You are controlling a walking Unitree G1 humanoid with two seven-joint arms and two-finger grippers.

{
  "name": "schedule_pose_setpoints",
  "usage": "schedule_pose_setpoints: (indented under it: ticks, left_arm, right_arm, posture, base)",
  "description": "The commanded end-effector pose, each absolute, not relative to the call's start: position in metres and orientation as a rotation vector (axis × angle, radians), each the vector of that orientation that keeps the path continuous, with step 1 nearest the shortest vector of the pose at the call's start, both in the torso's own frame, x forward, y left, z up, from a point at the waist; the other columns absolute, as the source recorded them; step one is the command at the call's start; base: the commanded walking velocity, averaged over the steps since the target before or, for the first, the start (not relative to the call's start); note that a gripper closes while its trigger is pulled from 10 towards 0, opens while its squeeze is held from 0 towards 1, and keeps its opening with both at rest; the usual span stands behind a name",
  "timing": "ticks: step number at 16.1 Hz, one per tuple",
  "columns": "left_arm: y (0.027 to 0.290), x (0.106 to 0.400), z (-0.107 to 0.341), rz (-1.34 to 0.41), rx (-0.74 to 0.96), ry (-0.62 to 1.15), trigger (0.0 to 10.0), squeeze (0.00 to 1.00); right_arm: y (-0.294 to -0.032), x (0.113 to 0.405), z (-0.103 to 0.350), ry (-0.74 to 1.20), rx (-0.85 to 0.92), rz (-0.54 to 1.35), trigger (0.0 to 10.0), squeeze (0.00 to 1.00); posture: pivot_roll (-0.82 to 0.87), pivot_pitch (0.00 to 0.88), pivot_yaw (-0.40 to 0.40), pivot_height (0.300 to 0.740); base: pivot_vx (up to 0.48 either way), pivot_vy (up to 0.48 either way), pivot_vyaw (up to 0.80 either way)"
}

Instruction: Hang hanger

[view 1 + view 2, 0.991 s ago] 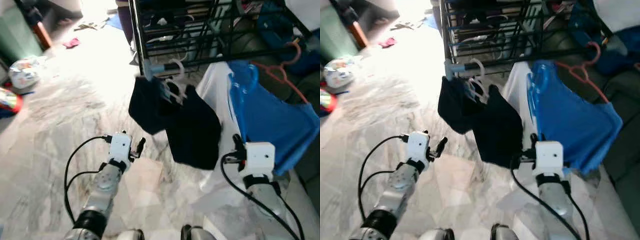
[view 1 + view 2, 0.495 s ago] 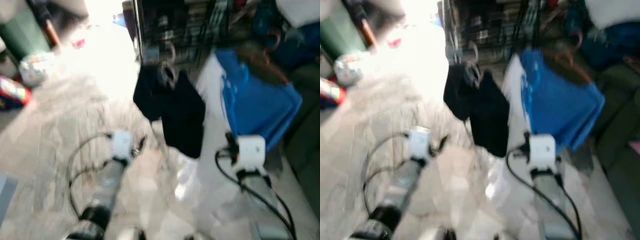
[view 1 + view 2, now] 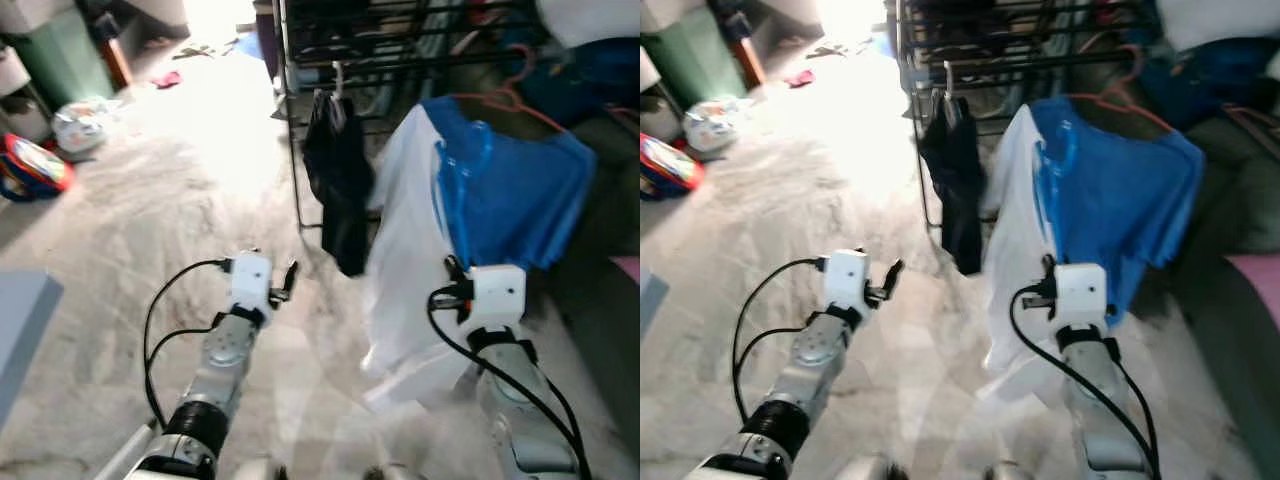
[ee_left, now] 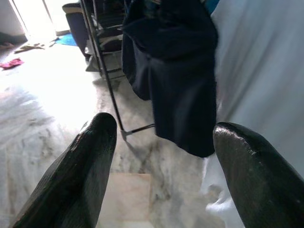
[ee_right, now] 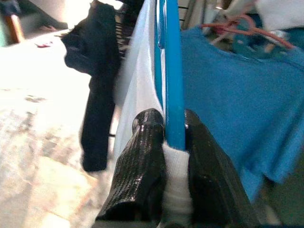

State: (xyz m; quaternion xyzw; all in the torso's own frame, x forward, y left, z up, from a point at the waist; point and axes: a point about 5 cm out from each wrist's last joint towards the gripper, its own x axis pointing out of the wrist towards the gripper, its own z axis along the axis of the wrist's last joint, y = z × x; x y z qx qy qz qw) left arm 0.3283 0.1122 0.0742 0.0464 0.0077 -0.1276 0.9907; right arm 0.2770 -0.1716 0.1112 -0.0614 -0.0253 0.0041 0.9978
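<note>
My right gripper (image 5: pixel 172 123) is shut on the bar of a blue hanger (image 5: pixel 172 71), with white cloth pinched in alongside it. The hanger carries a white garment (image 3: pixel 400 270) that hangs down in front of my right arm. Behind it a blue shirt (image 3: pixel 515 190) hangs on an orange hanger (image 3: pixel 510 95). A dark garment (image 3: pixel 338 180) hangs from the black wire rack (image 3: pixel 400 50) just left of the white one. My left gripper (image 4: pixel 166 126) is open and holds nothing. It sits low over the floor, pointing at the dark garment (image 4: pixel 175 71).
Pale marble floor (image 3: pixel 150 220) stretches left of the rack. A green bin (image 3: pixel 60 60), a white bag (image 3: pixel 80 125) and a red-and-blue item (image 3: pixel 30 165) lie at the far left. A dark sofa (image 3: pixel 600 260) stands on the right, and a grey edge (image 3: pixel 20 330) on the near left.
The whole view has swung and blurred as I moved; the rack and garments now sit higher and more central. Both grippers keep their states, the right still on the blue hanger.
</note>
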Motion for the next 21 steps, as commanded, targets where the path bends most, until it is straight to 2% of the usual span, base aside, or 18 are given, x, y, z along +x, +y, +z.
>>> schedule_pose_setpoints:
  ticks: [1, 6, 10, 21]
  left_arm:
    - [0.125, 0.326, 0.067, -0.220, 0.106, 0.040, 10.0, 0.00]
    - [0.117, 0.320, 0.067, -0.260, 0.103, 0.005, 10.0, 0.00]
    - [0.117, 0.320, 0.067, -0.275, 0.099, 0.004, 10.0, 0.00]
    - [0.111, 0.318, 0.063, -0.301, 0.097, 0.017, 10.0, 0.00]
  right_arm:
    - [-0.166, 0.278, 0.119, -0.100, -0.107, 0.029, 10.0, 0.00]
    - [-0.167, 0.277, 0.117, -0.092, -0.117, 0.044, 10.0, 0.00]
    - [-0.167, 0.275, 0.116, -0.090, -0.128, 0.051, 10.0, 0.00]
    - [-0.160, 0.268, 0.112, -0.071, -0.142, 0.116, 10.0, 0.00]
  posture:
    - [-0.01, 0.114, 0.028, 0.740]
    - [-0.02, 0.121, 0.028, 0.740]
    - [-0.03, 0.124, 0.026, 0.740]
    - [-0.05, 0.136, 0.023, 0.740]
  base:
    - [-0.315, 0.000, 0.00]
    - [0.000, 0.000, 0.00]
    - [0.000, 0.000, 0.80]
    - [0.000, -0.300, 0.80]
